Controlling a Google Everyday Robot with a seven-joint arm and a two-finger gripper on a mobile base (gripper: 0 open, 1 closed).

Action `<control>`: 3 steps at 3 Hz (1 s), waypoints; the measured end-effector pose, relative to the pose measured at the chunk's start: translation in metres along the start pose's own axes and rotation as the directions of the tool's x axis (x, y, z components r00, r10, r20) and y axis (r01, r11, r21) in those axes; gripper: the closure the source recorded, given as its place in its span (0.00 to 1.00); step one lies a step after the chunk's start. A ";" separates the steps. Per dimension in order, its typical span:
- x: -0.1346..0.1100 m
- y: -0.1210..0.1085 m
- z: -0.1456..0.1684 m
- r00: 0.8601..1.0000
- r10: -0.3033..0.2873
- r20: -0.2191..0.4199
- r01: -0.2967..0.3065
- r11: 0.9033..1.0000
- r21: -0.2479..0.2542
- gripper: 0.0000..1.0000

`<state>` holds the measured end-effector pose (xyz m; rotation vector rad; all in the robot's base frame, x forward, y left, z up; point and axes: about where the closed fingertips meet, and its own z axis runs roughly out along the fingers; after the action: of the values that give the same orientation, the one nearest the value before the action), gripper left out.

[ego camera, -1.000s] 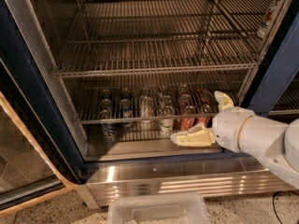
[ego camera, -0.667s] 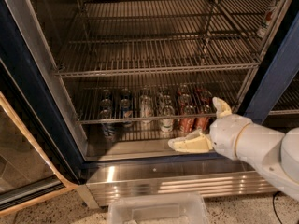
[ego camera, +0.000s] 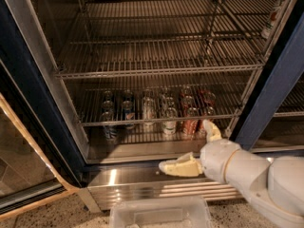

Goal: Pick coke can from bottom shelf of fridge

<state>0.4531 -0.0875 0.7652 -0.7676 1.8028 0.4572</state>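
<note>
Several red coke cans (ego camera: 190,125) stand in rows at the right of the bottom shelf (ego camera: 137,149) of the fridge (ego camera: 273,82), behind a low wire rail. My gripper (ego camera: 185,145) hangs at the shelf's front edge, just in front of and slightly below the red cans. It is open: one cream finger (ego camera: 179,167) lies low over the steel front lip, and the other finger (ego camera: 211,130) points up beside the rightmost red cans. Nothing is between them. My white arm enters from the lower right.
A white-and-green can (ego camera: 169,125), clear-looking cans (ego camera: 148,109) and blue cans (ego camera: 109,128) stand left of the red ones. Grey wire racks (ego camera: 156,63) hang above. The glass door (ego camera: 21,167) stands open at left. A clear plastic bin (ego camera: 161,213) sits on the floor below.
My gripper has dropped and shifted left, from beside the red cans to the shelf's front lip. The cans have not moved.
</note>
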 end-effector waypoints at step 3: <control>0.040 0.022 0.012 0.997 0.065 -0.036 -0.066 0.998 -0.020 0.00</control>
<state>0.4369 -0.0755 0.7226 -0.7371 1.8631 0.5095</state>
